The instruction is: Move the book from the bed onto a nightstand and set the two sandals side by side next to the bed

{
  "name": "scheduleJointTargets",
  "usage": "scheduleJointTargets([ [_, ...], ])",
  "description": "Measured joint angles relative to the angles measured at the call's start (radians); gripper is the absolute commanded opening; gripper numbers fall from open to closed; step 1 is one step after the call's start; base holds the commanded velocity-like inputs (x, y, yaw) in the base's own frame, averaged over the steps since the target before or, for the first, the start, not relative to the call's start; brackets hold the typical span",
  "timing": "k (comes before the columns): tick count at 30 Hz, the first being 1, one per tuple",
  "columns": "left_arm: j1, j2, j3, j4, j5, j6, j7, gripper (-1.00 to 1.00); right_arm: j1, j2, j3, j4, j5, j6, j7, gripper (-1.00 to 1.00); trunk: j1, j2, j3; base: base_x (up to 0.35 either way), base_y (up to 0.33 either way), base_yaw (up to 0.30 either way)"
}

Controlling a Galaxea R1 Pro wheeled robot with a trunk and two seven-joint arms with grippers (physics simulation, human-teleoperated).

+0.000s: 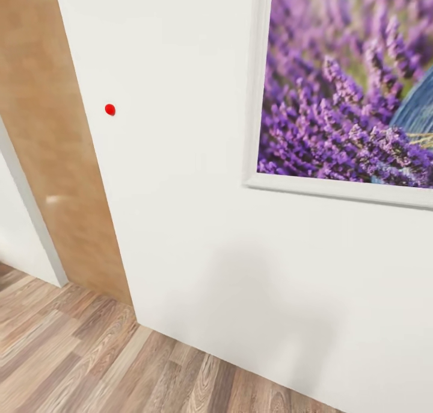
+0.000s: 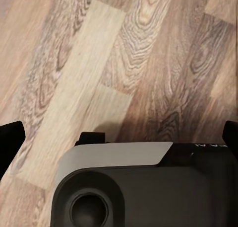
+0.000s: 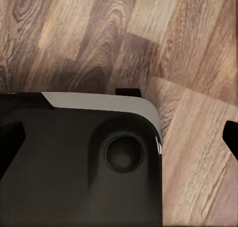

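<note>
The left gripper point(image 2: 119, 137) hangs over bare floor, its two dark fingertips point(image 2: 11, 142) spread wide at either edge of the left wrist view, nothing between them but planks. So the jaws stand apart and empty. Beneath that gripper sits a rounded black and pale grey part of the robot's base point(image 2: 124, 182), with a round recess in it.

Over to the right gripper point(image 3: 119, 142), and it is the same story: dark fingertips point(image 3: 230, 137) set far apart at the picture's edges, holding nothing, and below it the same black body with its grey rim point(image 3: 89, 162).

Out from the grippers, the wood-plank floor point(image 2: 89, 73) shows light brown boards with strong swirling grain, some pale, some darker, laid staggered.

Up in the head view, the robot faces a white wall point(image 1: 198, 232) at close range. On its right hangs a white-framed picture point(image 1: 349, 88) of purple lavender. On the left of the wall sits a small red dot point(image 1: 110, 109). Further left a light brown wooden panel point(image 1: 54, 160) runs down to the floor, likely a door, with a white strip point(image 1: 27, 208) beside it. A faint shadow falls low on the wall.
</note>
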Motion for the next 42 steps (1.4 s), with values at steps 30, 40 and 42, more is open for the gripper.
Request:
scheduleJointTargets([
  [30, 0.0, 0.0, 0.0, 0.0, 0.0, 0.0, 0.0, 1.0, 0.0, 0.0, 0.0, 0.0, 0.0, 0.0, 0.0, 1.0, 0.0, 0.0, 0.0, 0.033, 0.0, -0.259],
  [40, 0.0, 0.0, 0.0, 0.0, 0.0, 0.0, 0.0, 1.0, 0.0, 0.0, 0.0, 0.0, 0.0, 0.0, 0.0, 1.0, 0.0, 0.0, 0.0, 0.241, 0.0, -0.259],
  [42, 0.0, 0.0, 0.0, 0.0, 0.0, 0.0, 0.0, 1.0, 0.0, 0.0, 0.0, 0.0, 0.0, 0.0, 0.0, 1.0, 0.0, 0.0, 0.0, 0.047, 0.0, -0.259],
])
